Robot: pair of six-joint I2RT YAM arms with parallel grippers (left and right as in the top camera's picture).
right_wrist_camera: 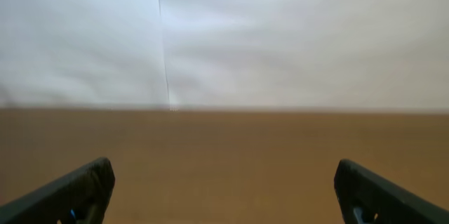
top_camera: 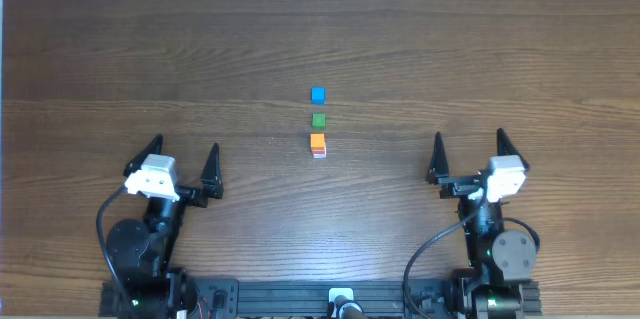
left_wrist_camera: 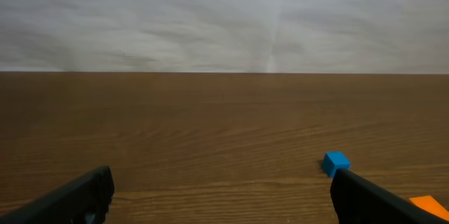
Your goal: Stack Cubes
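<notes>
The place looks like a robotics lab or test bench. A left arm (top_camera: 148, 234) and a right arm (top_camera: 497, 239) stand on a black rail (top_camera: 290, 294) fixed along one edge of a wide wood-grain table (top_camera: 320, 19). Black cables (top_camera: 432, 245) loop from their bases. A plain white wall (left_wrist_camera: 224, 20) rises behind the table.

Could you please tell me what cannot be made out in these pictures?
Top view: a reddish sliver at the near edge of the orange cube is too small to tell whether it is another cube.
Left wrist view: the orange cube is cut off by the picture's edge and partly hidden by a finger of the left gripper.
</notes>
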